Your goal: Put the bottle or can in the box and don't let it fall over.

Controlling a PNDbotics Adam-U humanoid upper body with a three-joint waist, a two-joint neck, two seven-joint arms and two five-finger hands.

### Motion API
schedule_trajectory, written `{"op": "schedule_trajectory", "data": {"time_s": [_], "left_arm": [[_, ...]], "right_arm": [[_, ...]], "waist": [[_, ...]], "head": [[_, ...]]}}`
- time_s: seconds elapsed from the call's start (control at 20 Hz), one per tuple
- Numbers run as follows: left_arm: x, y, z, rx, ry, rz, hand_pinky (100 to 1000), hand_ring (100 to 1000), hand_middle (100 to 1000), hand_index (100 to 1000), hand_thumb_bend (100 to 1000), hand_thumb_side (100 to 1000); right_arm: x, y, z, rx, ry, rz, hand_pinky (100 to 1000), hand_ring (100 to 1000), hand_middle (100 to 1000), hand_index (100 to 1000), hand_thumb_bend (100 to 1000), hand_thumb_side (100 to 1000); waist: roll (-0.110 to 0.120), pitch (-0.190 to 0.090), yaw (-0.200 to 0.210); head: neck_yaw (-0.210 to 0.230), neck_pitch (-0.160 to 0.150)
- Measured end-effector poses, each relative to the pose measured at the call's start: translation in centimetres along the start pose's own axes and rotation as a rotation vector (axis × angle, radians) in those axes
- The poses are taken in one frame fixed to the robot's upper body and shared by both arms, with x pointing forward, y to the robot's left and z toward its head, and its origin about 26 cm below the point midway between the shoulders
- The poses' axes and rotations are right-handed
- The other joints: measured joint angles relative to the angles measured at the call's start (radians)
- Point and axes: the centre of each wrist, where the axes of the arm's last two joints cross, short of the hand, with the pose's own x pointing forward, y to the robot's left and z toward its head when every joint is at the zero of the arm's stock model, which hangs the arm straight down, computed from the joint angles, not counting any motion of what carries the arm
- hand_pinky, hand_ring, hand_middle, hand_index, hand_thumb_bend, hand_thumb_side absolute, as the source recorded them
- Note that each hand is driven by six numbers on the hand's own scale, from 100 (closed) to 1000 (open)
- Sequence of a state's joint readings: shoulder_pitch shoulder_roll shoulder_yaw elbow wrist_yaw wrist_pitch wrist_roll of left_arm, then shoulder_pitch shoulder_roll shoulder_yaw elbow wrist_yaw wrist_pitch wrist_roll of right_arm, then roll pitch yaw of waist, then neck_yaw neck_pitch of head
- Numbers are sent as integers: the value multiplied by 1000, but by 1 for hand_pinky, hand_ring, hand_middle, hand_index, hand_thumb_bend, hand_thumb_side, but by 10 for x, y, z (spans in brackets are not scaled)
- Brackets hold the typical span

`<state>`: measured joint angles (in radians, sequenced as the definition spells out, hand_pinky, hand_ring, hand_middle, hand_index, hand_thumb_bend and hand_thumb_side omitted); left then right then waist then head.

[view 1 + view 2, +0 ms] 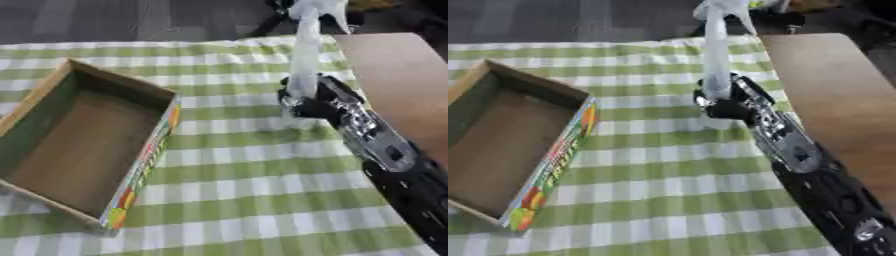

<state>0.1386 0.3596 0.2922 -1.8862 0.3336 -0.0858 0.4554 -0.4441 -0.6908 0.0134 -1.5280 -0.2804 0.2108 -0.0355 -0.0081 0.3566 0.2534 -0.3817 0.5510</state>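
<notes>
At about two o'clock on the green checked cloth (254,175), the right hand (308,102) is wrapping its fingers round the lower part of a tall, pale, translucent bottle (304,60), which is standing close to upright with its top reaching past the far edge of the cloth. Whether its base is resting on the cloth or hanging just above it cannot be told, since the hand is covering that part. The open cardboard box (52,107), bright-printed on its outer right wall, is sitting well apart at nine o'clock, its floor bare. The left hand is not showing in either view.

Judging from this, the carry toward the box is the step in hand. Because the bottle is tall and slim and is being held low, its top is likely to sway, so the sweep toward nine o'clock calls for a level wrist and an unhurried pace. Clearing the box's near right wall before lowering matters, and so does setting the base flat on the floor before the fingers are relaxing.
</notes>
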Motion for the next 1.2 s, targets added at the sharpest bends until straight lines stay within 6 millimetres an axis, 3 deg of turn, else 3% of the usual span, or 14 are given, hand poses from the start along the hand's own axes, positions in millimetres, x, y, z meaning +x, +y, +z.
{"op": "schedule_trajectory", "data": {"time_s": [0.9, 1.2], "left_arm": [[0, 0, 0, 0, 1, 1, 1000, 540, 739, 800, 163, 850], [0, 0, 0, -1, 1, 1, 1000, 540, 739, 800, 164, 847]], "right_arm": [[25, 5, -2, 6, -77, -104, 1000, 792, 353, 164, 100, 100], [57, 8, -7, 9, -178, -115, 1000, 796, 358, 168, 100, 100]], "waist": [[0, -1, 3], [0, -12, 4]], "head": [[-9, 0], [-13, 2]]}}
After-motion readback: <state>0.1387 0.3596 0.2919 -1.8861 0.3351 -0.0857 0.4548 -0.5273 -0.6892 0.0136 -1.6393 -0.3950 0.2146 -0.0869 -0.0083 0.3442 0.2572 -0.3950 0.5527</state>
